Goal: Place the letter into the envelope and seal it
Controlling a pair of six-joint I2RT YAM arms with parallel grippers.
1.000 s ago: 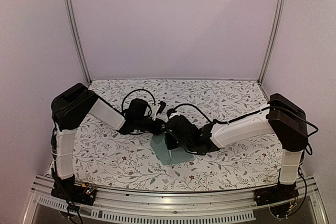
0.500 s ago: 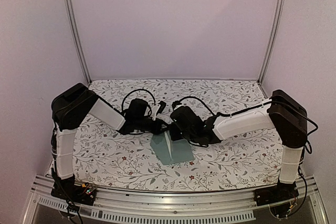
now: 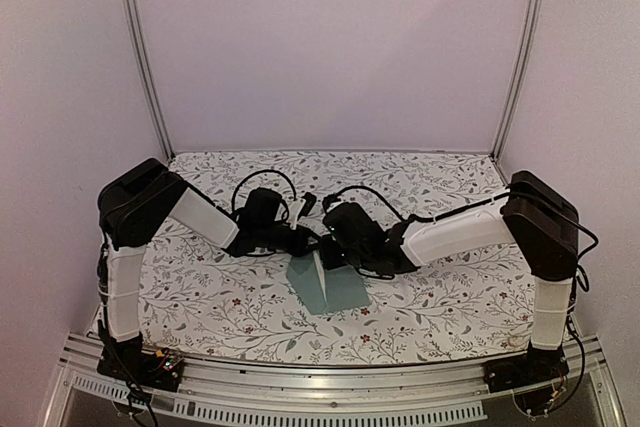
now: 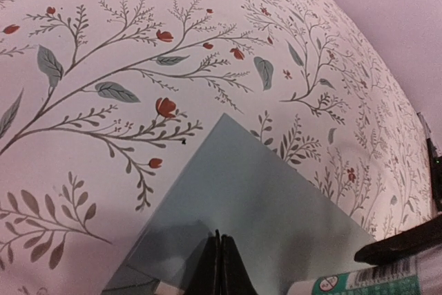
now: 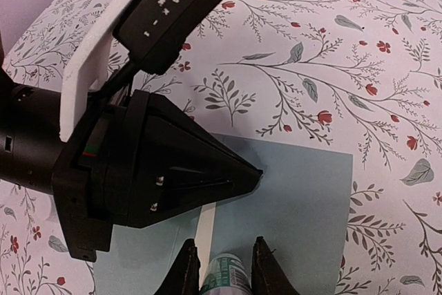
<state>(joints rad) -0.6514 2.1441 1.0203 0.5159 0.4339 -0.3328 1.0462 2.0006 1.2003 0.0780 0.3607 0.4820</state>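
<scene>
Beneath the pressed-together left end effector [image 4: 221, 267] lies the envelope [image 4: 266, 198], while the right end effector [image 5: 224, 264] pinches a glue stick [image 5: 225, 278].

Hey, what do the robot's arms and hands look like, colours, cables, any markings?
The left arm and right arm have white shells between bulky black joints, with black cables looping over the wrists. The left hand is a matte black wedge with screws, topped by a black box bearing small white markings. The right hand has slim black fingers.
</scene>
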